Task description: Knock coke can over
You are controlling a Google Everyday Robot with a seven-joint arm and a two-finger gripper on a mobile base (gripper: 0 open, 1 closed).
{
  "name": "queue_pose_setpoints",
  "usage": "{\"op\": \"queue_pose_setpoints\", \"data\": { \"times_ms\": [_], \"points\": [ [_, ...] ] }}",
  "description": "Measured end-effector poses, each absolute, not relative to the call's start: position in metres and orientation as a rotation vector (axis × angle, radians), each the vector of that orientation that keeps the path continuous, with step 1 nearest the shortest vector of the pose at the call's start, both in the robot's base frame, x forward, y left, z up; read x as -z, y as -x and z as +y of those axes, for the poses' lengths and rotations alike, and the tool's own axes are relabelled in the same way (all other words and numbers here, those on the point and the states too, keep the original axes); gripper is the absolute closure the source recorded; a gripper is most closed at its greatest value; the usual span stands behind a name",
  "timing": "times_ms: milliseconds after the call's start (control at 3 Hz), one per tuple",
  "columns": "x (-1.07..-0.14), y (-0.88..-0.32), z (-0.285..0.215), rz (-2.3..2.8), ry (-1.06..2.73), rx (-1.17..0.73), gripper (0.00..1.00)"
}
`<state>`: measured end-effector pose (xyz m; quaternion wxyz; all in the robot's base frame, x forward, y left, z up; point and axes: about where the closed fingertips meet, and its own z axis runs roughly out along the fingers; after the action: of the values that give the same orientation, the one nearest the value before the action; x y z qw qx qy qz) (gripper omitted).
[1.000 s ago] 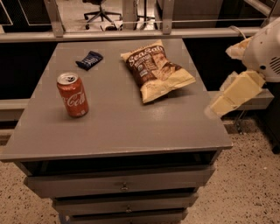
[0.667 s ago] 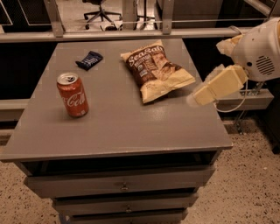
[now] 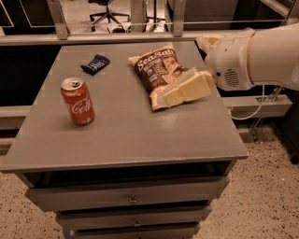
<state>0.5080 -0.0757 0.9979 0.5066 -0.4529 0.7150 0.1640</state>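
Note:
The red coke can [image 3: 77, 101] stands upright on the left part of the grey table top [image 3: 131, 130], silver top with pull tab up. My gripper [image 3: 169, 97] reaches in from the right on a white arm [image 3: 254, 58]. It hangs over the right part of the table, in front of the lower end of the chip bag. It is well to the right of the can and apart from it.
A tan-and-brown chip bag [image 3: 159, 70] lies at the table's middle back. A small dark blue packet [image 3: 95, 64] lies at the back left. The table has drawers [image 3: 133, 198] below. A railing and an office chair [image 3: 106, 9] stand behind.
My gripper has moved left from beyond the table's right edge to over the table, now in front of the chip bag. The can has not moved.

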Motion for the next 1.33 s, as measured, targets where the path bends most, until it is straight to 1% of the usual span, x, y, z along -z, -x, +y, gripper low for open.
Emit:
{"op": "queue_pose_setpoints", "data": {
  "times_ms": [667,1333],
  "points": [
    [-0.999,-0.508,-0.068,1.705,1.096,-0.395,0.0],
    [-0.921,-0.514,0.026,1.583,1.103,-0.616,0.0]
  ]
}}
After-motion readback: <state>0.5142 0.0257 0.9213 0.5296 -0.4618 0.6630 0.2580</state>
